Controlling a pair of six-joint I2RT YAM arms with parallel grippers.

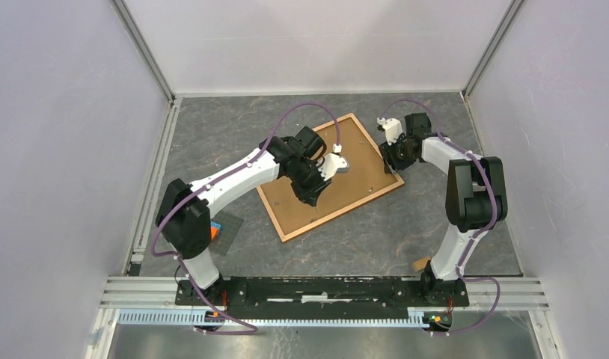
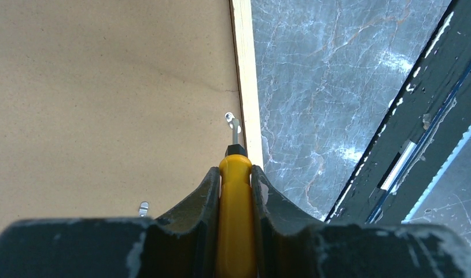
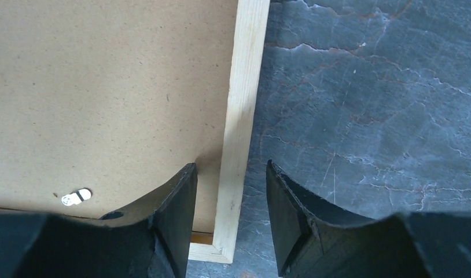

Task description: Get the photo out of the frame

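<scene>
The frame lies face down on the table, its brown fibreboard back up. The photo is hidden under the back. My left gripper is over the frame's near part, shut on a yellow-handled screwdriver. The screwdriver's metal tip touches a small metal clip beside the pale wooden border. A second clip lies to the left. My right gripper is open and straddles the border near the frame's right corner. One finger is over the back and one over the table. Another clip shows there.
A small grey plate with an orange block lies left of the frame by the left arm's base. A small brown scrap lies near the right arm's base. Metal rails run along the left wall, and a black base bar runs along the front edge.
</scene>
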